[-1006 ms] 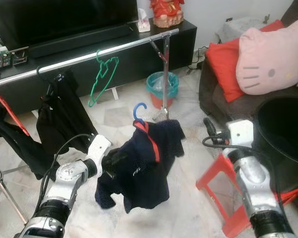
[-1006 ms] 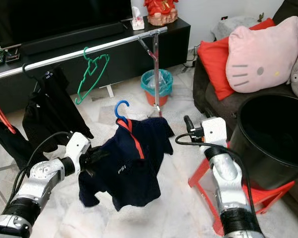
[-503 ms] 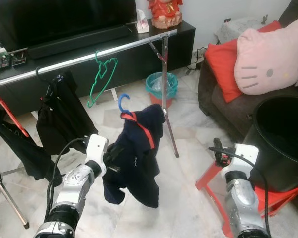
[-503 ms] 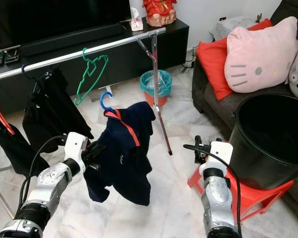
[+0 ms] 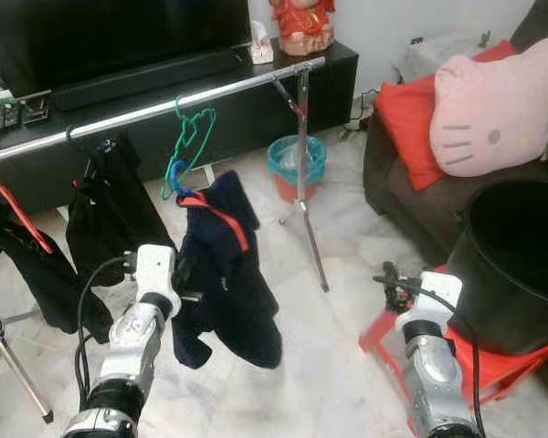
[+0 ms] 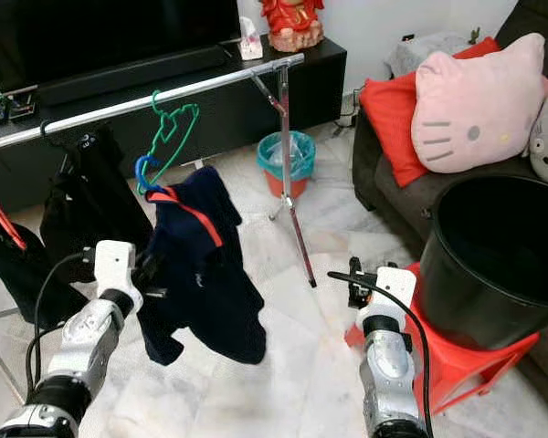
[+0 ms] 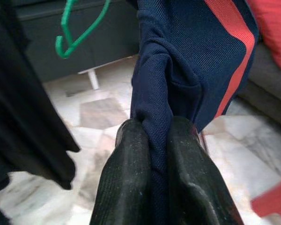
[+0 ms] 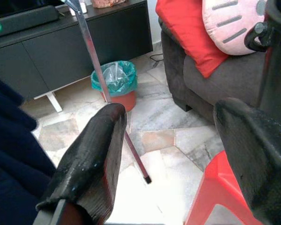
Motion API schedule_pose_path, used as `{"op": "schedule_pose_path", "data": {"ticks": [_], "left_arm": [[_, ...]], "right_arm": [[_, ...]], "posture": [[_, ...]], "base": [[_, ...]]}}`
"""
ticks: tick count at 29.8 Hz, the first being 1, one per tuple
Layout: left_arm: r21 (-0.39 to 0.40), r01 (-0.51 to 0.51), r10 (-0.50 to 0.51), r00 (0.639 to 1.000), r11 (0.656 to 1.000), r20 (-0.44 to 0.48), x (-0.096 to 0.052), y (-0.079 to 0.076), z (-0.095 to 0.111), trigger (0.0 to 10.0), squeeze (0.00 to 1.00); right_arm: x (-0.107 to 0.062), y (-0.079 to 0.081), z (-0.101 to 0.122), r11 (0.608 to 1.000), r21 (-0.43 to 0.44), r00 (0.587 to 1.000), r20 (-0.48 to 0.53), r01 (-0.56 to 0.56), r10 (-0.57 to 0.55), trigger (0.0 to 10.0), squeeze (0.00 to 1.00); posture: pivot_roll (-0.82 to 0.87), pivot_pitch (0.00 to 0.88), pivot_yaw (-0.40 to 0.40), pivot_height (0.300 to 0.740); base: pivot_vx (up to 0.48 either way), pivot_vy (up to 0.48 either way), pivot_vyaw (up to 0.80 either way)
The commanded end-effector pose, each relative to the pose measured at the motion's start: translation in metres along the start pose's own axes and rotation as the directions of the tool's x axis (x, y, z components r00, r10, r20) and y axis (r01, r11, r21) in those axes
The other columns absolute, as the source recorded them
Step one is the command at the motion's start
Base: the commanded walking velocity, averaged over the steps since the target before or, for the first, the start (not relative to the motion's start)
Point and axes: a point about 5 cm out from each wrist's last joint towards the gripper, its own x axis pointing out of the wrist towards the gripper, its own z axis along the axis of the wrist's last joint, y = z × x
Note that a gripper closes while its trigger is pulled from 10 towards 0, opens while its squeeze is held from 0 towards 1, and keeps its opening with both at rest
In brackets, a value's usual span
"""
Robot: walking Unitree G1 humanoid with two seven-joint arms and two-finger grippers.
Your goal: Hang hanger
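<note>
- Left gripper (image 7: 150,154): jaws closed on a fold of the navy shirt (image 5: 224,274), held up at about 8 o'clock in the head view; grip on cloth only, not on the hanger itself.
- Blue hanger (image 5: 176,173): hook showing above the shirt collar, just below the silver rail (image 5: 155,108) and just beside the empty green hanger (image 5: 190,146) at about 11 o'clock; hook not yet over the rail.
- Right gripper (image 8: 166,140): jaws wide apart, holding nothing, low at about 4 o'clock near the red stool (image 5: 457,342) and the black bucket (image 5: 521,246).
- Risk, slip: shirt pinched by a single fold; likely to slide off the hanger shoulders, or the hanger to tip inside the cloth, if lifted with a jerk.
- Risk, snag: blue hook close to the green hanger; possible catching on it instead of the rail, or knocking it along or off the rail.
- Risk, miss: hook orientation only loosely controlled through fabric; hook opening may be turned away from the rail on approach, so the garment would drop to the floor on release.
- Risk, crowding: dark garments (image 5: 119,219) already hanging at about 9 o'clock; sleeve of the navy shirt may drag against them.
- Risk, stand: rail carried on a thin tripod leg (image 5: 306,182); hard contact could rock it.
</note>
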Motion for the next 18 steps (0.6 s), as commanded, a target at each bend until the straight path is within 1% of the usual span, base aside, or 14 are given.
{"op": "schedule_pose_path", "data": {"ticks": [1, 3, 6, 10, 18], "left_arm": [[0.054, -0.021, 0.018, 0.998, 0.998, 0.060, -0.001, 0.007, 0.011, 10.0, 0.00], [0.064, -0.029, 0.026, 0.998, 0.998, 0.053, -0.007, 0.010, 0.005, 10.0, 0.00], [0.073, -0.019, 0.015, 0.998, 0.997, 0.056, -0.010, 0.010, 0.004, 10.0, 0.00], [0.071, -0.024, 0.019, 0.997, 0.997, 0.079, -0.012, 0.014, 0.008, 10.0, 0.00], [0.071, -0.024, 0.019, 0.997, 0.997, 0.079, -0.012, 0.014, 0.008, 10.0, 0.00]], "right_arm": [[-0.002, 0.002, -0.004, 1.000, 0.005, 1.000, -0.010, 0.005, -0.005, 10.0, 0.00], [-0.005, -0.001, -0.007, 1.000, 0.008, 1.000, -0.014, 0.015, -0.015, 10.0, 0.00], [-0.007, -0.003, -0.008, 1.000, 0.001, 1.000, -0.014, 0.017, -0.017, 10.0, 0.00], [-0.007, -0.002, -0.008, 1.000, -0.005, 1.000, -0.015, 0.016, -0.016, 10.0, 0.00], [-0.007, -0.002, -0.008, 1.000, -0.005, 1.000, -0.015, 0.016, -0.016, 10.0, 0.00]], "posture": [[0.00, 0.000, 0.081, 0.740], [0.00, 0.000, 0.079, 0.740], [0.00, 0.000, 0.079, 0.740], [0.00, 0.000, 0.081, 0.740], [0.00, 0.000, 0.081, 0.740]], "base": [[0.000, 0.000, 0.00], [0.000, 0.000, 0.00], [0.000, 0.000, 0.00], [0.000, 0.000, 0.00], [0.000, 0.000, 0.00]]}}
